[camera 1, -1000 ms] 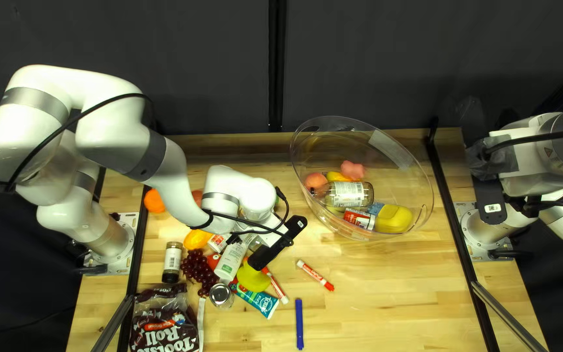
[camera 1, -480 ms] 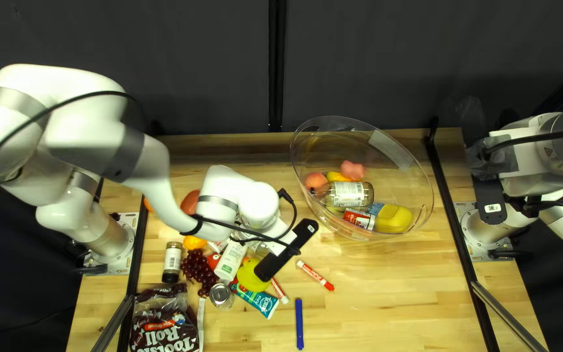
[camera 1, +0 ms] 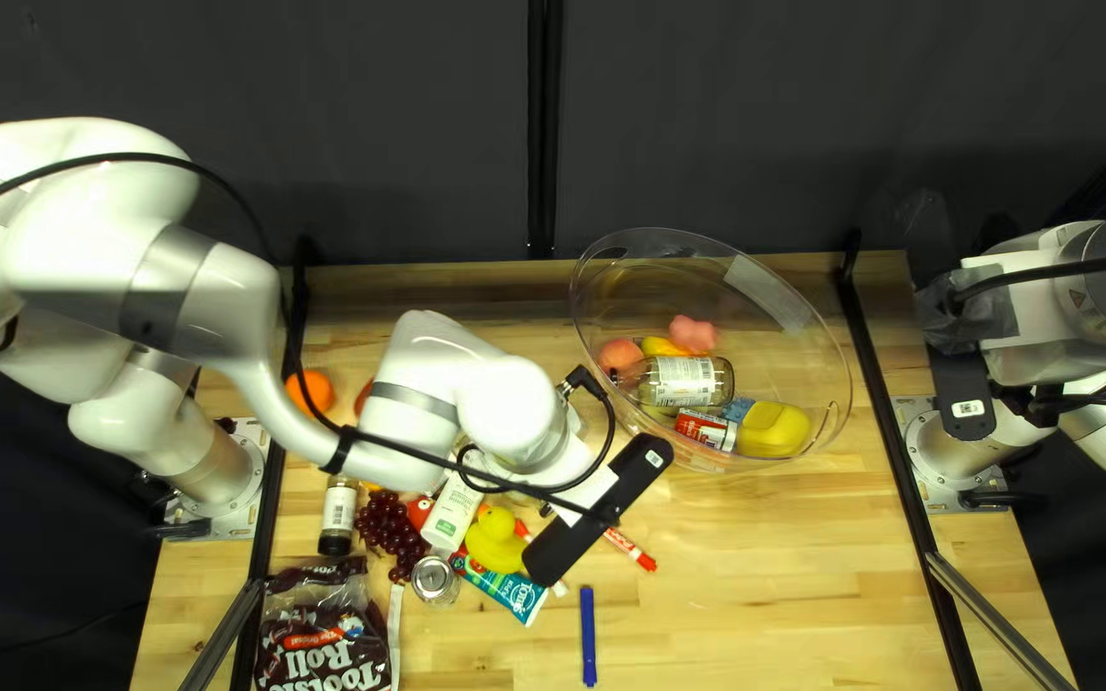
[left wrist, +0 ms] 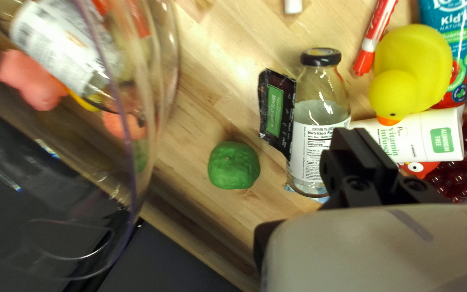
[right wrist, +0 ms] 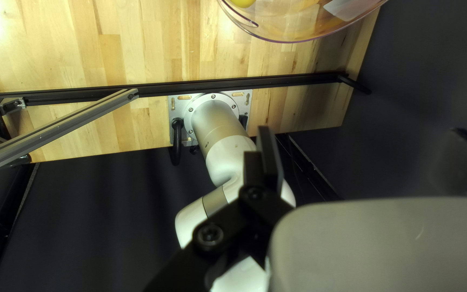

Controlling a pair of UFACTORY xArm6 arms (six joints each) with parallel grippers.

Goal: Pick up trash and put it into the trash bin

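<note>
The clear plastic bowl (camera 1: 807, 317) at the back right of the table holds a glass bottle (camera 1: 683, 381), a yellow block (camera 1: 772, 429) and small fruit-like pieces. My left gripper (left wrist: 353, 162) hovers above a lying glass bottle (left wrist: 318, 121) and a white deodorant stick (left wrist: 420, 140), beside the bowl's wall (left wrist: 144, 101). Nothing shows as held in it. A dark packet (left wrist: 276, 109), a green ball (left wrist: 233, 164), a yellow duck (left wrist: 412, 69) and a red marker (left wrist: 373, 36) lie around it. My right gripper (right wrist: 268, 154) hangs open and empty off the table's right edge.
Left of the duck (camera 1: 495, 539) are grapes (camera 1: 388, 526), a spice jar (camera 1: 338, 513), a can (camera 1: 434, 579), a toothpaste tube (camera 1: 505, 587) and a candy bag (camera 1: 323, 641). A blue marker (camera 1: 588, 633) lies near the front edge. An orange (camera 1: 311, 392) sits behind my left arm.
My left arm has swung right toward the bowl and risen, uncovering the duck. The right arm has not moved.
</note>
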